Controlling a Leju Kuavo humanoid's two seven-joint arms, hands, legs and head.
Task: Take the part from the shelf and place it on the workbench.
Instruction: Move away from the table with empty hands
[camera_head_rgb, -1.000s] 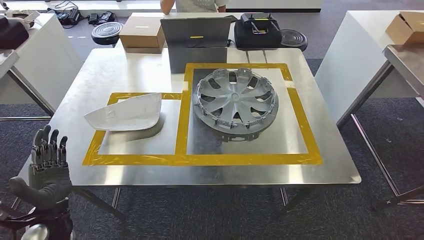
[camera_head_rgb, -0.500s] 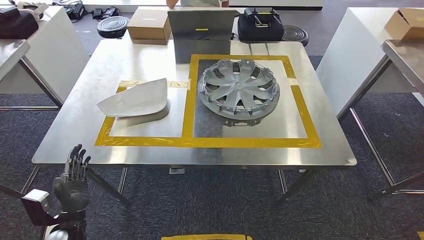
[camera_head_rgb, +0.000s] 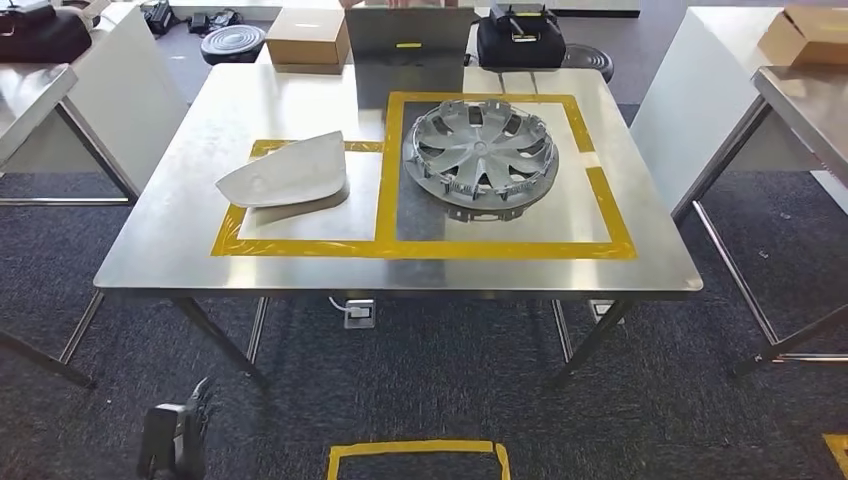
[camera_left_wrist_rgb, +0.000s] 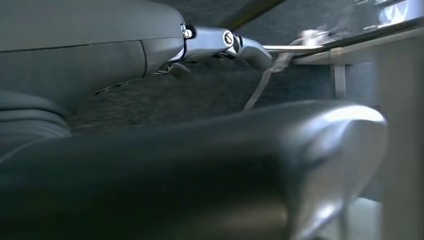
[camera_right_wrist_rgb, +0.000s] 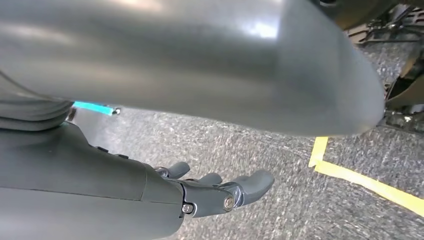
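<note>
My left robot hand grip unclear | my right robot hand spread, empty | white part and wheel cover lie on table | placement looks done

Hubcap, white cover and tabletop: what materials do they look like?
Hubcap: likely moulded plastic, silver-painted satin; thin spokes, clip tabs around the rim. White cover: probably plastic, matte white, smooth curved shell. Tabletop: metal sheet, brushed and dull, with soft reflections.

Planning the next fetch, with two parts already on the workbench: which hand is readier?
Right, marginally: the right hand shows fingers apart and empty. The left hand also hangs low over carpet, its fingers less plainly seen.
</note>
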